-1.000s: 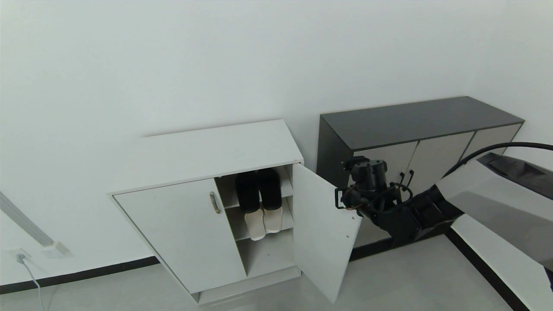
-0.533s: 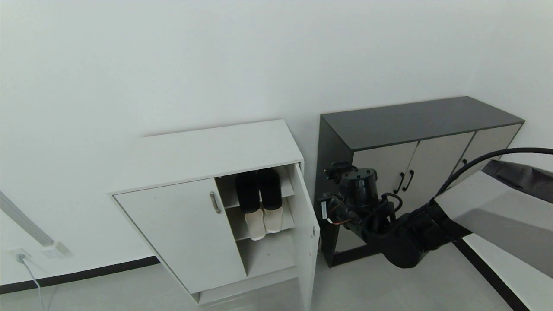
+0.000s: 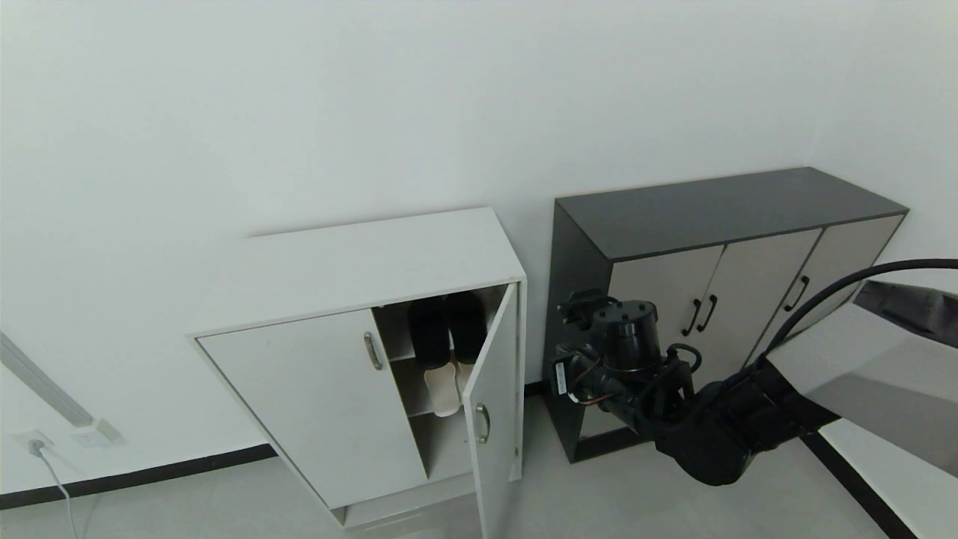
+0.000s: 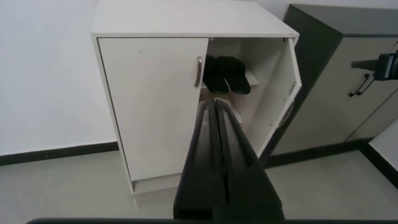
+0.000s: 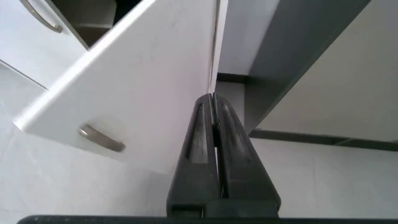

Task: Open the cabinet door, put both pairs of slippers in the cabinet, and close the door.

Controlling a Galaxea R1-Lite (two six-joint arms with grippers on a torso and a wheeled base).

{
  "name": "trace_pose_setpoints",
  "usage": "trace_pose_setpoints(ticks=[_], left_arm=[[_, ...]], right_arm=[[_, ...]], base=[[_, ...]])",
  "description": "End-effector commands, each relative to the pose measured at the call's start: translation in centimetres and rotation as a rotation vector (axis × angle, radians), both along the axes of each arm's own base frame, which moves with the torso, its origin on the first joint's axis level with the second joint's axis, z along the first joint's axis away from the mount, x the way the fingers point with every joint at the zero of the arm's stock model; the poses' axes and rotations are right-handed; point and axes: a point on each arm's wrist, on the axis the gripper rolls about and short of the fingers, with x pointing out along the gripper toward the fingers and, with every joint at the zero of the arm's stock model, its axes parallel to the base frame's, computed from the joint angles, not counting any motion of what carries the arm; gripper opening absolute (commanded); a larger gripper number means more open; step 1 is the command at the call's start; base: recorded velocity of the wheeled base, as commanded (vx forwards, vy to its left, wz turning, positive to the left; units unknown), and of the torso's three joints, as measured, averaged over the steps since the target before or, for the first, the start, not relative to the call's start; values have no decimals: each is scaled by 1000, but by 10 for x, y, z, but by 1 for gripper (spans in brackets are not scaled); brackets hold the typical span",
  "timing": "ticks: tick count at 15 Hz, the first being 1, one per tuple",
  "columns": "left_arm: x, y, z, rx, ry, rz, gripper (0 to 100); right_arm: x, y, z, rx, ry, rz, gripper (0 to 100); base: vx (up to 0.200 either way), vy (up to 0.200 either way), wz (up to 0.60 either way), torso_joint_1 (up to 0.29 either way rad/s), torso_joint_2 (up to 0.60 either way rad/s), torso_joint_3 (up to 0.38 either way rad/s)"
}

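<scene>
The cabinet door (image 3: 494,367) is judged rigid and free-swinging; it is best pushed beside its handle (image 3: 483,423) with the right end effector (image 5: 214,101), pressed together.

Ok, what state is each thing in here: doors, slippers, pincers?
Right cabinet door: half open.
Left cabinet door: shut.
White slippers: inside the white cabinet.
Black slippers: inside it, above the white slippers.
Dark cabinet doors: shut.
Left pincer: shut, empty.
Right pincer: shut, empty, beside the right cabinet door.
</scene>
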Motion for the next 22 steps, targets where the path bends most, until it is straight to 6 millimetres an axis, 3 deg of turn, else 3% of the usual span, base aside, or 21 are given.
trace_pose_setpoints(ticks=[1,8,16,19,22], left_arm=[[0,0,0,0,0,1,0],[0,0,0,0,0,-1,0],[0,0,0,1,1,1,0],[0,0,0,1,1,1,0],[0,0,0,1,1,1,0]], right_arm=[[-1,0,1,2,-3,1,0],[0,1,6,30,-32,10,0],[-3,-18,18,35,-99,-14,0],[-24,-36,28,33,-80,17,0],[-47,-54,28,13,-49,25,0]], base=[[0,0,0,0,0,0],[0,0,514,2,3,2],[0,0,0,0,0,0],[0,0,0,0,0,0],[200,0,0,1,1,2]])
